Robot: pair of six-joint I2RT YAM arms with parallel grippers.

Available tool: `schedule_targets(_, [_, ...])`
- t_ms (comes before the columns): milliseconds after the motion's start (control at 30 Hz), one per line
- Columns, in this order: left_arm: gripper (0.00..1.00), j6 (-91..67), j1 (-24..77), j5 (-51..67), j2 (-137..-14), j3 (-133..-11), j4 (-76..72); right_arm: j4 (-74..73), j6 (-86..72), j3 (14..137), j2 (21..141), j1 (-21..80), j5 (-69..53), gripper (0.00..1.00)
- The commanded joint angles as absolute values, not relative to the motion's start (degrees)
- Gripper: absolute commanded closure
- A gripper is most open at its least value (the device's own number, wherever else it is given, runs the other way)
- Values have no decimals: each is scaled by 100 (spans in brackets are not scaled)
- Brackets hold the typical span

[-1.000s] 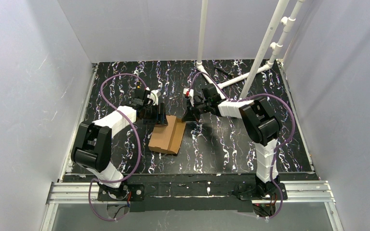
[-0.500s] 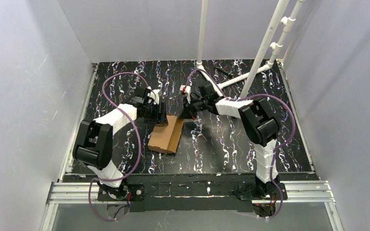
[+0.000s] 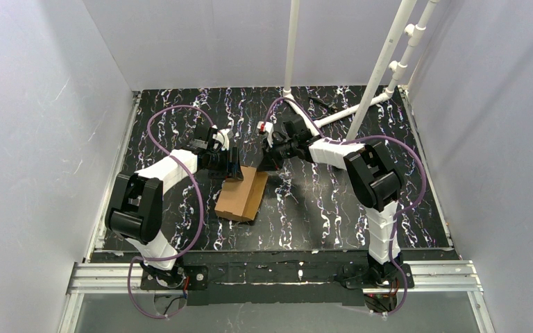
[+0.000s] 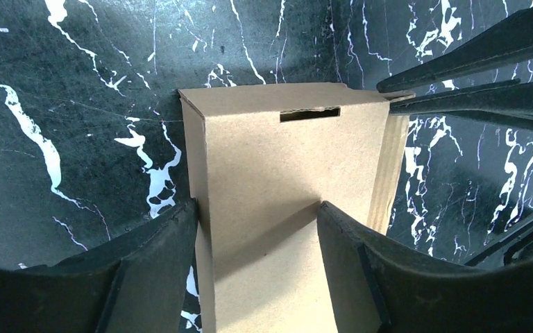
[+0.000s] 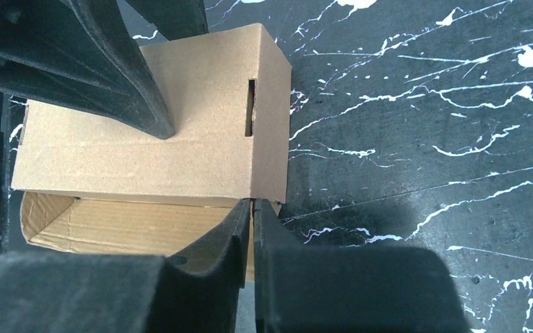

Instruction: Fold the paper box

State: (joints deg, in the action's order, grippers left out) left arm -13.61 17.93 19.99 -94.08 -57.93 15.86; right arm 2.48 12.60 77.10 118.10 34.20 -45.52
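**A:** Black marbled table [image 3: 333, 208] under us, grey walls on three sides. Working outward from our near edge, where does the paper box lie?

**B:** The paper box [image 3: 239, 196] lies past both bases, near the middle of the table and a little to our left. It is flat on the surface and already formed into a low oblong. The side facing our right wrist is open, with the corrugated inside [image 5: 111, 225] showing.

**A:** And at its far end?

**B:** Both grippers are there. Our left gripper [image 3: 233, 168] stands astride the far-left corner with its jaws about half apart. One finger [image 4: 156, 260] is down beside the box's wall and the other is over the top panel. We see it clamped on nothing, though whether it presses on the cardboard we cannot tell. Our right gripper [image 3: 268, 164] is at the far-right corner with its jaws almost together, only a slit between them. The tips sit at the edge where the top panel meets the open side. We cannot tell whether a strip of cardboard sits in that slit.

**A:** Which step is this, then?

**B:** We judge it the closing stage. The body is up and the top panel is down, but its slot [image 4: 309, 114] is empty and one side gapes. The next move calls for our left gripper to steady the box while our right works the loose edge shut. That push should run along the crease, not down from above — otherwise we may dent the panel or skid the box across the table.

**A:** Anything farther back?

**B:** The white pipes [image 3: 382, 66] and a black tool beside them — well apart from the work.
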Motion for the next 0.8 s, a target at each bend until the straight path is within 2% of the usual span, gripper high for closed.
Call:
schedule_targets(0, [39,-1501,1729,2005,-9381,-5834,1694,-70,1389,7954,11392,3363,-4729,76])
schedule_targets(100, [38,-1542,1706,2003,-9361,-5840,1696,-263,1461,7933,11253,3338,-4736,72])
schedule_targets(433, [34,-1619,1696,2017,-9232,-5902,1725,-913,2021,7815,10698,3305,-4566,68])
schedule_targets(533, [31,-1675,1694,2035,-9173,-5907,1690,-892,1896,7449,10411,3305,-4358,71])
schedule_targets(600, [30,-1715,1687,2027,-9131,-5920,1671,-762,1612,7108,10256,3305,-4150,78])
schedule_targets(667, [25,-1772,1672,2009,-9051,-5902,1626,-600,1279,6783,10142,3310,-3972,82])
schedule_targets(767, [17,-1863,1660,2004,-8856,-5859,1521,-313,920,6302,10001,3381,-3670,83])
